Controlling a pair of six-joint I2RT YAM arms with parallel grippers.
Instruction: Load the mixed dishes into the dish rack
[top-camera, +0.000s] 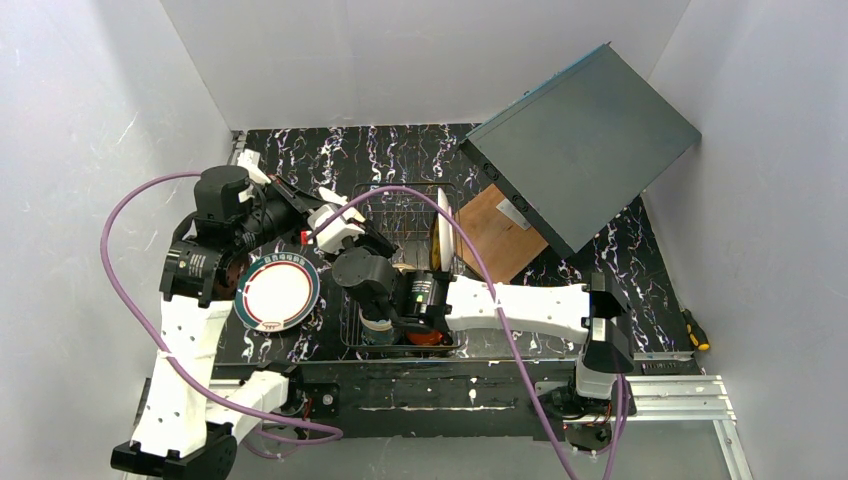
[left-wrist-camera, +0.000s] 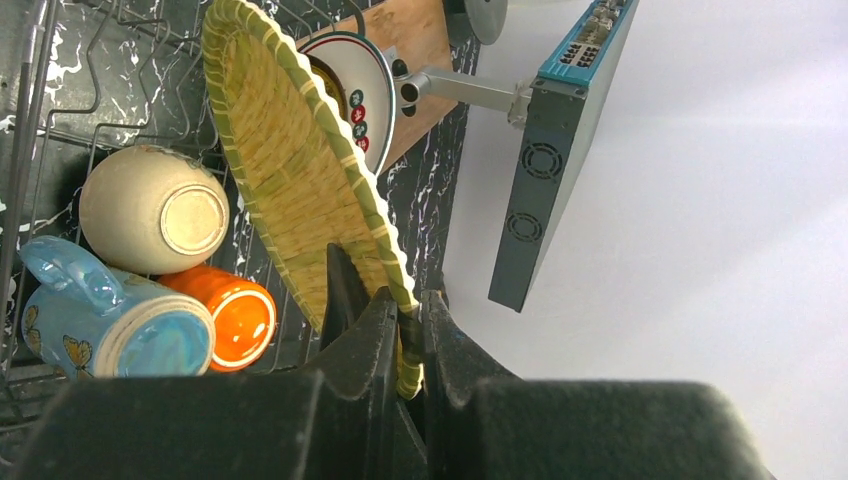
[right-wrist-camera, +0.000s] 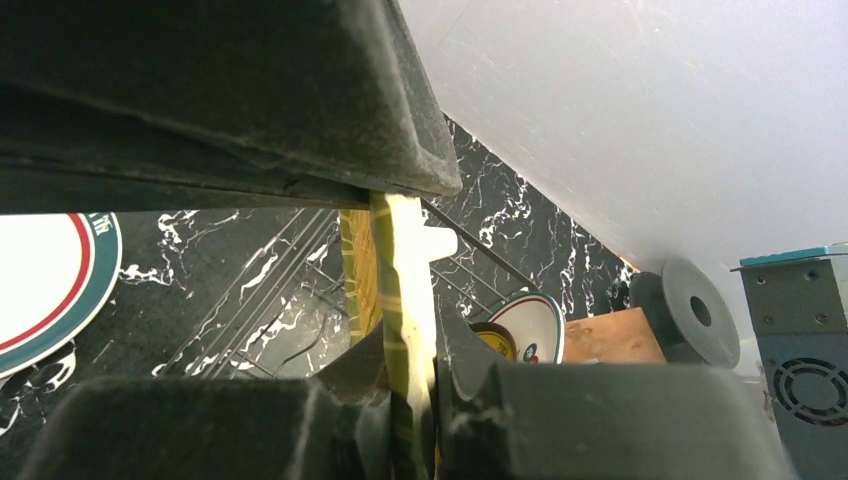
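Both grippers are shut on the rim of the yellow ornate plate (left-wrist-camera: 300, 170), which stands on edge over the dish rack (left-wrist-camera: 110, 130). The left gripper (left-wrist-camera: 410, 330) pinches its green-striped rim. The right gripper (right-wrist-camera: 410, 370) pinches the plate (right-wrist-camera: 400, 260) edge-on. In the top view the arms hide most of it. The white-and-tan bowl (left-wrist-camera: 150, 210), blue mug (left-wrist-camera: 110, 320) and orange mug (left-wrist-camera: 235, 315) lie in the rack. A white plate with coloured marks (left-wrist-camera: 360, 90) stands behind the yellow plate. Another white plate with a teal and red rim (top-camera: 278, 292) lies flat on the table, left of the rack (top-camera: 400, 200).
The brown wooden board (top-camera: 495, 235) lies right of the rack, under the large grey slanted panel (top-camera: 580, 140). The right arm reaches over the rack's near half. A yellow-handled tool (top-camera: 697, 330) lies at the table's right edge. White walls close in three sides.
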